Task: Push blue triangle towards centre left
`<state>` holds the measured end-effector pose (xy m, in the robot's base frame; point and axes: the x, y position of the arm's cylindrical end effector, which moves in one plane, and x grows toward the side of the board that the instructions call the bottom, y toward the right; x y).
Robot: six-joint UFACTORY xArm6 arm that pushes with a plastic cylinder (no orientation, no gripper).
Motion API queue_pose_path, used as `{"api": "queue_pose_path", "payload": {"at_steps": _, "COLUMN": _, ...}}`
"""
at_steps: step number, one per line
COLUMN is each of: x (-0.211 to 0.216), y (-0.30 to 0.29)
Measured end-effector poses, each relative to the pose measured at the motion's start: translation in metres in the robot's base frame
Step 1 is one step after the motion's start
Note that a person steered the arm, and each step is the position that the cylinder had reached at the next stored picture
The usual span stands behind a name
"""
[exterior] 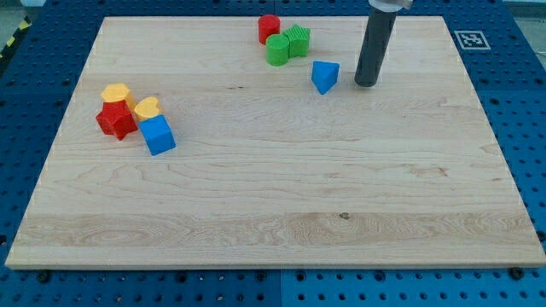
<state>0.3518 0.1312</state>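
Observation:
The blue triangle (324, 76) lies on the wooden board (281, 196) in the upper middle of the view. My tip (365, 83) stands just to the triangle's right, a small gap apart from it. The dark rod rises from the tip to the view's top edge.
A red cylinder (270, 28), a green cylinder (277, 49) and a green ridged block (297, 40) cluster up and left of the triangle. At the view's left sit a yellow block (116, 93), a red star block (116, 120), a yellow heart-like block (147, 108) and a blue cube (158, 135).

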Motion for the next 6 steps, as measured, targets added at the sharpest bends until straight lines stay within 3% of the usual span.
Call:
{"api": "queue_pose_path", "payload": {"at_steps": 2, "x": -0.002, "y": -0.063}}
{"api": "queue_pose_path", "payload": {"at_steps": 6, "x": -0.025, "y": -0.057}}
